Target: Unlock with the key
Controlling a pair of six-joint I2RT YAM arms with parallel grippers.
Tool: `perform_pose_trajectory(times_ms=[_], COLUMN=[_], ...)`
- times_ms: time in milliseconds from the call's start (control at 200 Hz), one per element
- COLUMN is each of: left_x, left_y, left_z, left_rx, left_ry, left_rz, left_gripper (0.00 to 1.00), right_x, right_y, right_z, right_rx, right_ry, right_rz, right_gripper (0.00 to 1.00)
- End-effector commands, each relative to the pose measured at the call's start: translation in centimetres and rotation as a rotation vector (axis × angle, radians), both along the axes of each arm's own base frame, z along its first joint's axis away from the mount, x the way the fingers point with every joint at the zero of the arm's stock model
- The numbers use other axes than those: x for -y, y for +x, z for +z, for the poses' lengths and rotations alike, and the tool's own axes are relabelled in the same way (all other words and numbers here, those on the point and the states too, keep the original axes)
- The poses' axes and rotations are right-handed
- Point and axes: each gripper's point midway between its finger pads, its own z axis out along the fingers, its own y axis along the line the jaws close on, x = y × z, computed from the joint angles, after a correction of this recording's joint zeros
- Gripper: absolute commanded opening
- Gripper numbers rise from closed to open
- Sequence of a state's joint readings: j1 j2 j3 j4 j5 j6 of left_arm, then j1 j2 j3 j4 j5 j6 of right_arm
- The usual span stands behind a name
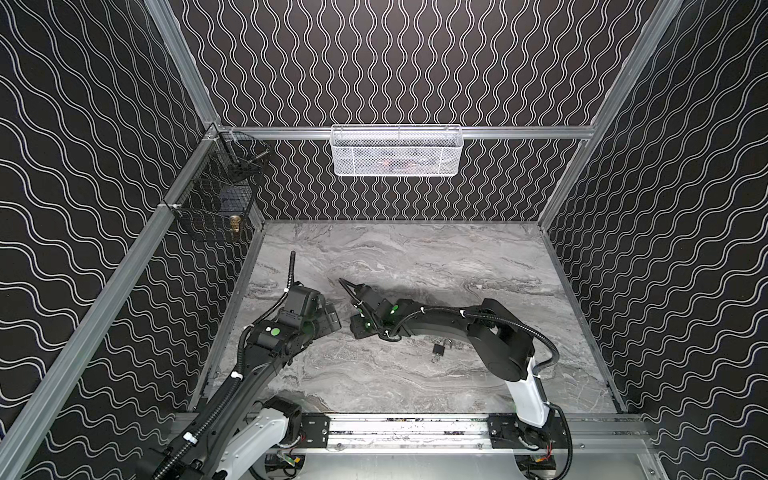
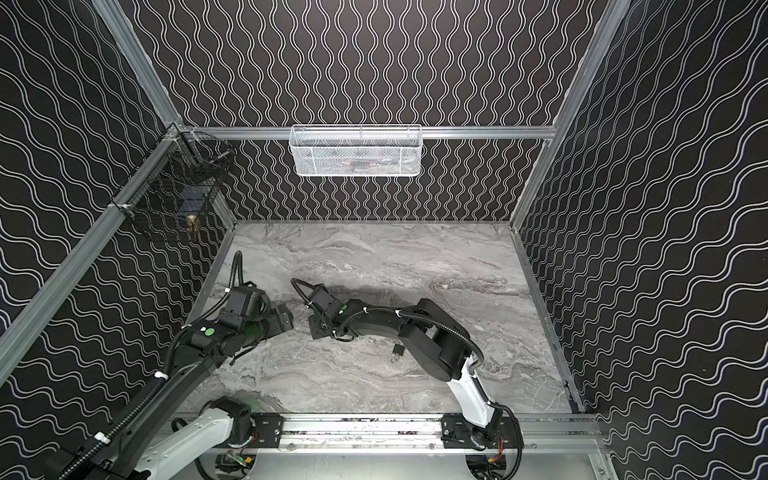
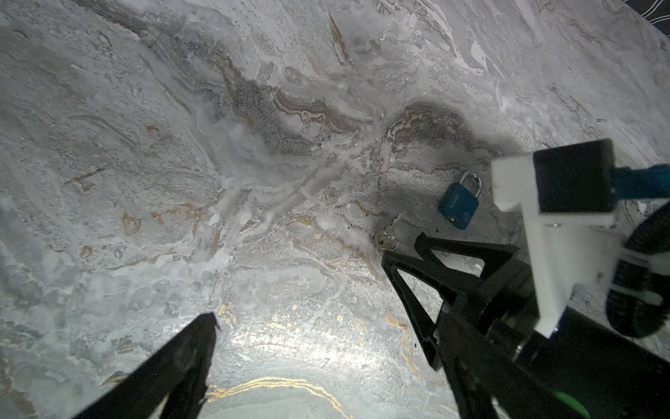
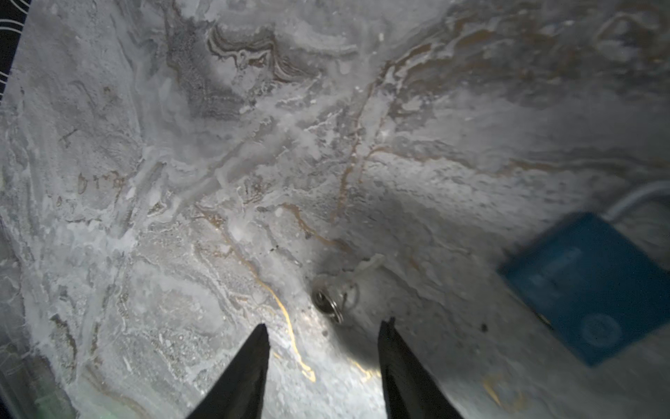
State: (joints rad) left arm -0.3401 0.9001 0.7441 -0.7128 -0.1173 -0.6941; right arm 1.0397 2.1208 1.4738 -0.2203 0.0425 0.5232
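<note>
Key (image 4: 337, 294): light, stiff, thin metal, flat beside padlock (image 4: 587, 286); judged slippery, best pinched at ringed head. Right gripper (image 4: 325, 324) half open, empty, near key; left gripper (image 1: 331, 318) wide open, empty.

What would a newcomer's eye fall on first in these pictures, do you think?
Probably the blue padlock lying flat on the grey marble tabletop, a small ringed key beside it. Next, the right gripper, jaws apart, poised just short of the key. Around them, wavy-lined black walls.
</note>
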Motion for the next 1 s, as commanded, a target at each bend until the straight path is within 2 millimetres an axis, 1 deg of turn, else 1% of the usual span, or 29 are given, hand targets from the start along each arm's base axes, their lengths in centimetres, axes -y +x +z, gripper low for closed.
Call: perform_pose_trajectory(times_ms=[0,95,310,375,450,601,796,881,996], left_x=[0.2,-0.5,-0.7,-0.6,-0.7,-0.4,-0.3,-0.2,-0.1], left_y=[0.1,-0.1,-0.2,-0.1,-0.1,-0.1,-0.1,0.0,0.0], left_z=[0.2,0.3,0.5,0.5,0.4,0.2,0.2,0.2,0.2], left_rx=[0.011,0.014,0.020,0.025,0.020,0.020,0.015,0.019,0.014], left_ry=[-0.030,-0.008,-0.006,-0.009,-0.008,-0.027,-0.030,-0.036,-0.046], left_rz=[0.010,0.038,0.050,0.045,0.046,0.043,0.041,0.039,0.036], left_gripper=[0.99,0.99,0.99,0.99,0.98,0.99,0.99,0.99,0.99], right_x=[-0.8,-0.9,-1.1,-1.2,-1.2,-1.2,-1.2,-0.9,-0.8], right_y=[0.1,0.2,0.4,0.5,0.5,0.6,0.4,0.4,0.5], right_z=[0.2,-0.2,-0.9,-0.9,-1.0,-1.4,-1.3,-1.4,-0.8], right_rx=[0.018,0.019,0.033,0.040,0.048,0.047,0.057,0.065,0.087], right_ry=[0.017,0.007,-0.016,-0.020,-0.019,-0.035,-0.051,-0.068,-0.076], right_rz=[0.033,0.041,0.059,0.067,0.075,0.085,0.103,0.105,0.110], right_gripper=[0.50,0.47,0.42,0.40,0.36,0.32,0.21,0.14,0.07])
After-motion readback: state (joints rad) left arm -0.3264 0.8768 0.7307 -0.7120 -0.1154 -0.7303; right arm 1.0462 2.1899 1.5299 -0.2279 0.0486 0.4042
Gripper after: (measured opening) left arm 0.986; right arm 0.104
